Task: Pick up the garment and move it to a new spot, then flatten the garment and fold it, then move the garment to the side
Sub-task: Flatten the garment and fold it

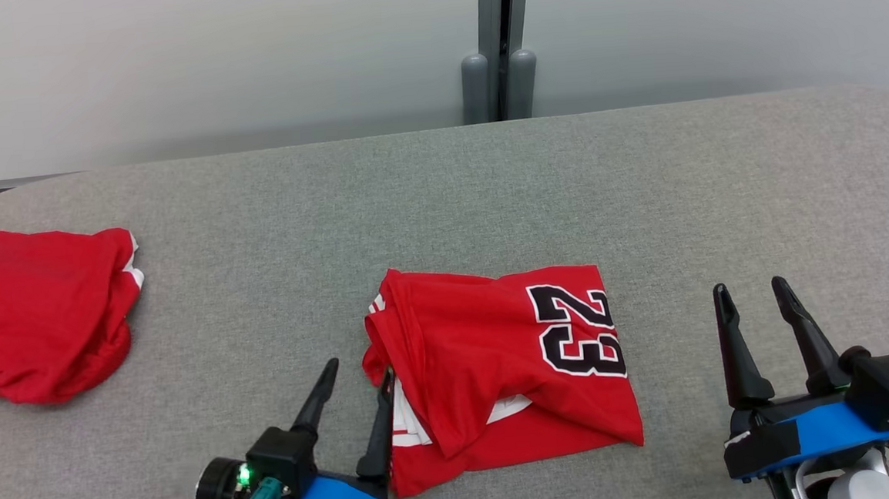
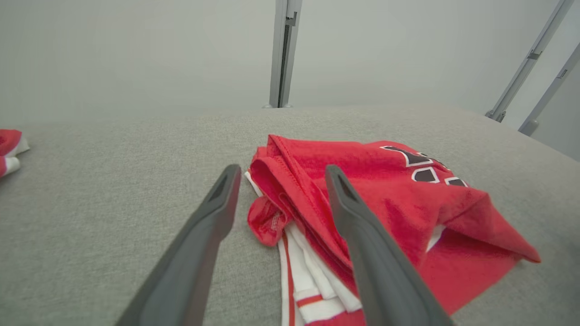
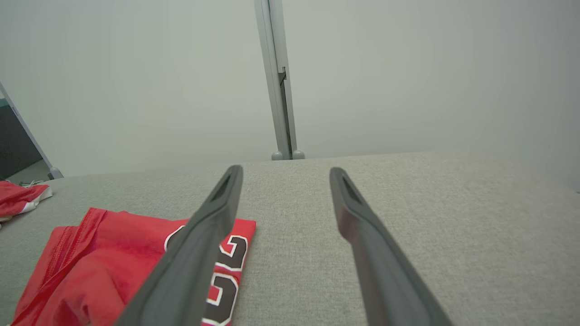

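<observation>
The garment [image 1: 498,370] is a red jersey with a black "23", lying folded into a rough rectangle on the grey table near its front edge. White striped trim shows at its left side [image 2: 308,276]. My left gripper [image 1: 359,370] stands open at the garment's left edge, one finger over the cloth and the other over bare table. In the left wrist view the left gripper [image 2: 281,174] straddles that bunched red edge. My right gripper [image 1: 752,288] is open over bare table, to the right of the garment and apart from it. The garment [image 3: 113,267] lies left of the right gripper [image 3: 285,172].
A second red garment [image 1: 39,313] lies crumpled at the table's left edge. The grey padded table [image 1: 441,196] reaches back to a pale wall with a grey post [image 1: 498,46]. Bare table lies behind and right of the folded jersey.
</observation>
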Available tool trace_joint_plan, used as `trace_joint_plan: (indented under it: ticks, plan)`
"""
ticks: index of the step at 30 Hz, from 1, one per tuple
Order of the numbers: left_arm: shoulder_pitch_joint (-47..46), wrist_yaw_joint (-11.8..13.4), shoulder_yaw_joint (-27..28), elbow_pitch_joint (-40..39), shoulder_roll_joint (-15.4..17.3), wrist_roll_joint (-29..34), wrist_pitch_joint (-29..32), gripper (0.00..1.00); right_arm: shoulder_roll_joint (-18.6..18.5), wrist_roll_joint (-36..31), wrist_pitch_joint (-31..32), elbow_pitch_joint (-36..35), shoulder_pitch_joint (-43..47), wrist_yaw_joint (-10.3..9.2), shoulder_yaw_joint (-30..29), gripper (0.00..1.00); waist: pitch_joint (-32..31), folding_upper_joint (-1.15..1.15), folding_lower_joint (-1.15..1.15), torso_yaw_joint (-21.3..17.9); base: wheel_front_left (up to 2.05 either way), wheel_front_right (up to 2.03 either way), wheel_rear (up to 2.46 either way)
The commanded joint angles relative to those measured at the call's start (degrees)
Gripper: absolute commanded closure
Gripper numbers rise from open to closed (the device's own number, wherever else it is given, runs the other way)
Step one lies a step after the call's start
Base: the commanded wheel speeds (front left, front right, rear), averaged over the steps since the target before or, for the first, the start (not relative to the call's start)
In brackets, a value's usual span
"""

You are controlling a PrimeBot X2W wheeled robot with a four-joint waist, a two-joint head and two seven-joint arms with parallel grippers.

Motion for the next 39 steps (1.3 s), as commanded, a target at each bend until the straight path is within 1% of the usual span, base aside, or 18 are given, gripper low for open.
trace_joint_plan:
  ticks: [1,6,8,16,25,26,27,28,29,34,39]
  plan:
    - [0.39,-0.3,-1.02,0.52,0.02,-0.46,0.47,0.0,-0.01,0.4,-0.26,0.13,-0.13,0.01,-0.11,0.0,0.01,0.0,0.0,-0.12,0.0,0.0,0.0]
    - [1.18,-0.46,-5.24,1.71,0.54,-2.0,1.98,0.0,-0.01,0.9,-0.58,0.59,0.39,0.01,-0.06,0.0,0.33,0.0,0.0,-0.48,0.0,0.0,0.0]
    - [1.84,-0.49,-6.98,1.77,0.59,-3.88,2.76,0.0,-0.01,1.12,-0.59,0.79,0.49,0.01,-0.03,0.0,0.54,0.0,0.0,-0.57,0.0,0.0,0.0]
    - [1.04,-0.39,-12.31,1.91,2.86,-7.85,5.52,0.0,0.0,1.87,-1.14,1.66,-0.62,0.01,0.23,0.0,1.42,0.0,0.0,-0.7,0.0,0.0,0.0]
    - [-0.89,-0.4,-16.96,4.59,3.36,-10.73,5.83,0.0,0.0,2.08,-1.68,2.85,-1.7,0.01,0.96,0.0,2.49,0.0,0.0,-1.66,0.0,0.0,0.0]
    - [-1.11,-0.4,-17.12,4.99,3.33,-11.16,5.61,0.15,0.0,2.09,-1.77,2.94,-1.78,0.01,0.95,0.0,2.57,0.0,0.0,-1.74,0.0,0.0,0.0]
    - [-1.41,-0.4,-17.25,5.43,3.35,-11.38,5.39,0.64,0.0,2.05,-1.84,2.97,-1.83,0.01,0.88,0.0,2.67,0.0,0.0,-1.84,0.0,0.0,0.0]
    - [-1.8,-0.4,-17.34,5.64,3.32,-11.63,4.97,0.9,0.0,2.03,-1.93,3.07,-1.83,0.01,0.73,0.0,2.74,0.0,0.0,-1.89,0.0,0.0,0.0]
    - [-2.04,-0.4,-17.47,5.92,3.37,-11.92,4.7,1.0,0.0,1.99,-2.01,3.1,-1.78,0.01,0.65,0.0,2.77,0.0,0.0,-1.88,0.0,0.0,0.0]
    - [-2.91,-0.39,-17.32,6.23,4.04,-12.72,3.63,1.0,-0.01,1.62,-2.15,3.59,-0.94,0.01,0.05,0.0,2.78,0.0,0.0,-1.15,0.0,0.0,0.0]
    - [-1.38,0.35,-16.37,3.9,6.4,-13.22,4.06,1.0,-0.01,1.77,-2.25,4.41,-1.24,0.01,-0.62,0.0,2.69,0.0,0.0,-0.19,0.0,0.0,0.0]
